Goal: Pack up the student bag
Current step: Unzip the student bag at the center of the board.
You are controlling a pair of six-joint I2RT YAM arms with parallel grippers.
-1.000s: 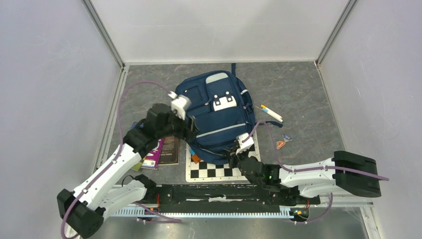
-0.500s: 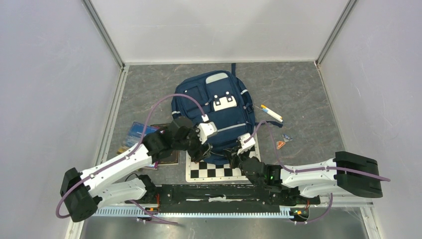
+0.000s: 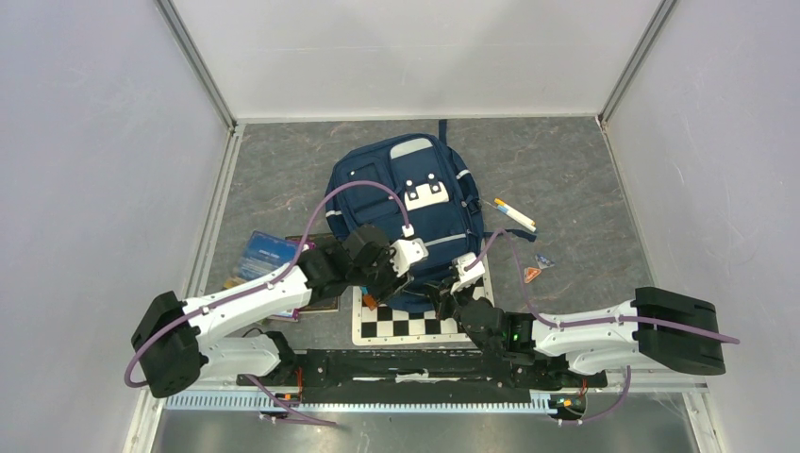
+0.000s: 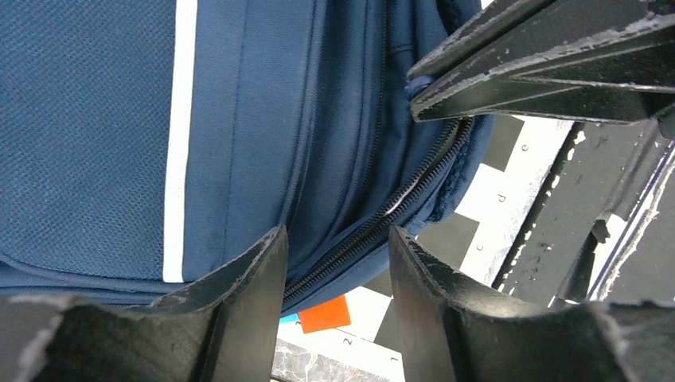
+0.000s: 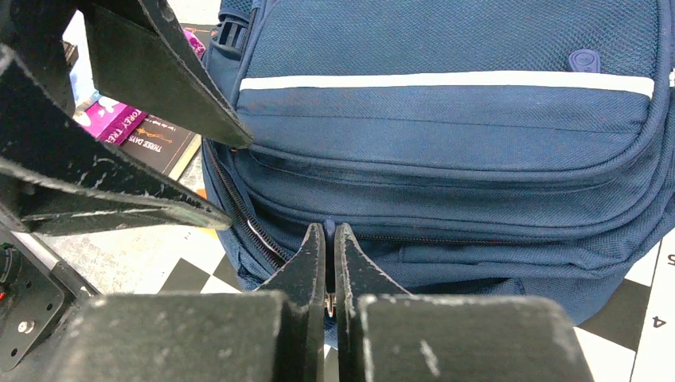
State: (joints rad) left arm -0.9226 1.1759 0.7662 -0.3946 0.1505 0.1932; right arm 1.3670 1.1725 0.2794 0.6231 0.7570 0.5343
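The large navy blue fabric student bag (image 3: pixel 377 189) with grey stripes is lying flat, front pockets up, in the middle of the grey marbled counter (image 3: pixel 585 170), its near edge resting over a black-and-white chequered board (image 3: pixel 415 328); both arms are reaching to that near edge, where the dark zip (image 4: pixel 398 203) is running along the side of the bag; the right tool (image 5: pixel 330 239) is pressing fully closed on a small blue pull tab (image 5: pixel 329 228) at the seam, seemingly to anchor or draw the zip so the bag can be opened for packing; the left tool (image 4: pixel 336 247) is hovering just beside it with its jaws partly apart, straddling the zip line and gripping nothing, probably lining up to pinch the fabric and brace the bag against the pull; a small orange piece (image 4: pixel 325 313) is peeking out from under the bag's edge; a stack of books (image 3: pixel 269 257) is waiting to the left of the bag and two marker pens (image 3: pixel 514 214) to its right, all apart from either tool.
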